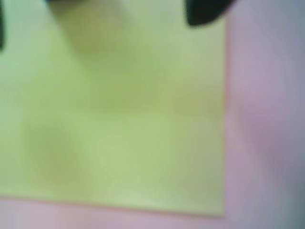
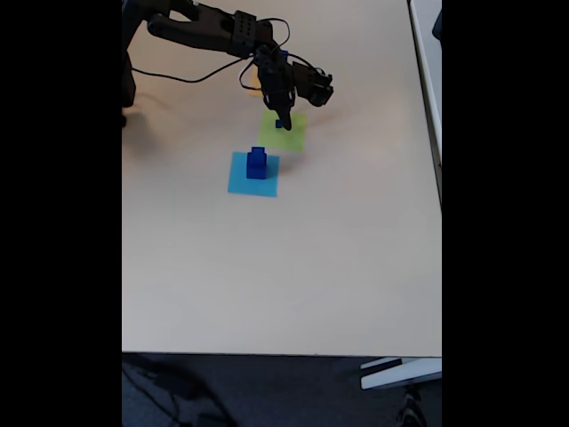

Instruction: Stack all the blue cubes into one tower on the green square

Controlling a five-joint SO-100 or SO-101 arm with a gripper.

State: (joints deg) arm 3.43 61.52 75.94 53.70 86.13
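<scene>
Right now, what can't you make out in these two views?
- Wrist view: blurred throughout; green square is only a soft patch, and the dark fingers are cut off by the top edge.
- Fixed view: small cube at the gripper is too small to tell whether it is gripped.
- Fixed view: number of cubes in the stack on the light blue square is too small to count.
- Fixed view: orange square mostly hidden by the arm.

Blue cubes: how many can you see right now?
2 distinct: a tiny cube at the gripper tips over the green square, and a stack on the light blue square, cube count unclear.
</scene>
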